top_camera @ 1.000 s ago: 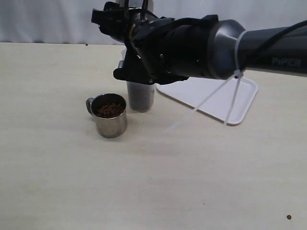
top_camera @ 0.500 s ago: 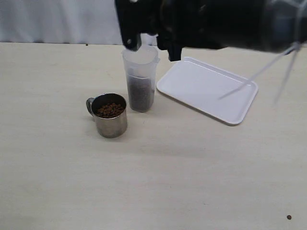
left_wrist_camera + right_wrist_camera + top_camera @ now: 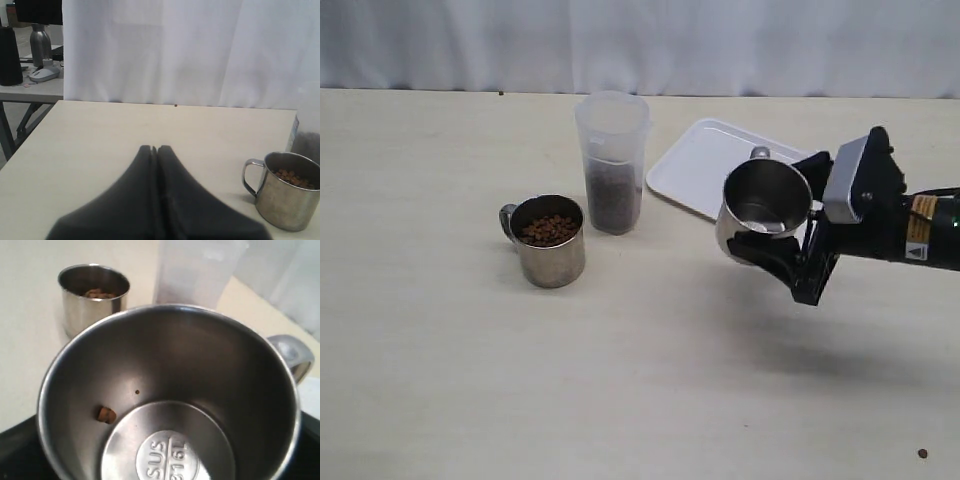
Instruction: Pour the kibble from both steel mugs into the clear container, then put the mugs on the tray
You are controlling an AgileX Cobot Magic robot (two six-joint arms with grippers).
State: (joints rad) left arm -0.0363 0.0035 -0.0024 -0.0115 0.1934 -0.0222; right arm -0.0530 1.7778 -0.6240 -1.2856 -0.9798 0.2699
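Right wrist view: shiny stainless-steel mug (image 3: pixel 170 390) tilted, one brown kibble pellet (image 3: pixel 106 414) stuck inside; right end effector (image 3: pixel 782 255) clamped round it. Target: bare table in front of flat white plastic tray (image 3: pixel 695 165) just beyond end effector. Level mug, lower flat near tray edge, leave room for second mug (image 3: pixel 550 245). Idle: left end effector (image 3: pixel 154 150) closed, empty.

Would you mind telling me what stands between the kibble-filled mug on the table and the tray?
The clear container, partly filled with kibble, stands between them; the exterior view shows it.
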